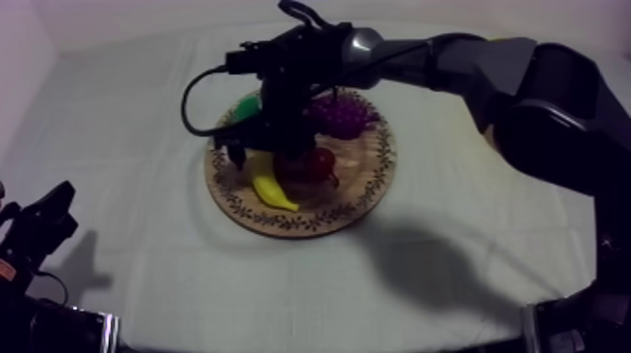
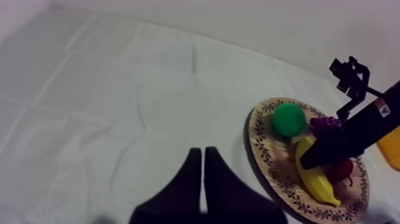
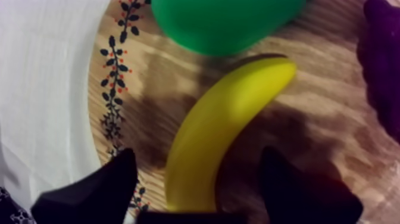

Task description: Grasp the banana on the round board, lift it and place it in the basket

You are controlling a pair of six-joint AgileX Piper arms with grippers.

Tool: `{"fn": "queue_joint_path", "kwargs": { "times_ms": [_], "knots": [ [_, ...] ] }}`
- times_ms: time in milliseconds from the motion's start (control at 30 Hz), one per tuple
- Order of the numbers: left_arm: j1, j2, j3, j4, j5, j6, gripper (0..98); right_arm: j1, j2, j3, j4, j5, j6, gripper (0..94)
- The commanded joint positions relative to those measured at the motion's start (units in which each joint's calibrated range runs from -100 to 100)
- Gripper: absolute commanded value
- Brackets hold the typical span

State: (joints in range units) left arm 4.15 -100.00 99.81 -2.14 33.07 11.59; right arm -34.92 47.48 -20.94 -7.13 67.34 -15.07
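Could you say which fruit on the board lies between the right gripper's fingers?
The banana, long and yellow, lies between the fingers of the open right gripper; the pear, grapes and small red fruit lie outside them.

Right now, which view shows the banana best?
Right wrist view: the banana lies close up on the wooden board, nearly whole, between the open fingers of the right gripper. Top view: the right arm covers its upper end. Left wrist view: far off, the right gripper partly covers it.
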Motion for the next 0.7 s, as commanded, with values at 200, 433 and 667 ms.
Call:
{"fn": "queue_joint_path", "kwargs": {
  "times_ms": [200, 433, 667],
  "knots": [
    [0.0, 0.0, 0.0, -0.03, 0.0, 0.0, 0.1, 0.0, 2.9, -4.7, 0.9, 3.7, 0.1, 45.9],
    [0.0, 0.0, 0.0, -0.03, 0.0, 0.0, 0.1, 0.5, 5.9, -8.7, 0.2, 7.1, 1.0, 38.3],
    [0.0, 0.0, 0.0, -0.03, 0.0, 0.0, 0.1, 0.6, 7.2, -10.9, 0.1, 9.0, 1.6, 22.4]
  ]
}}
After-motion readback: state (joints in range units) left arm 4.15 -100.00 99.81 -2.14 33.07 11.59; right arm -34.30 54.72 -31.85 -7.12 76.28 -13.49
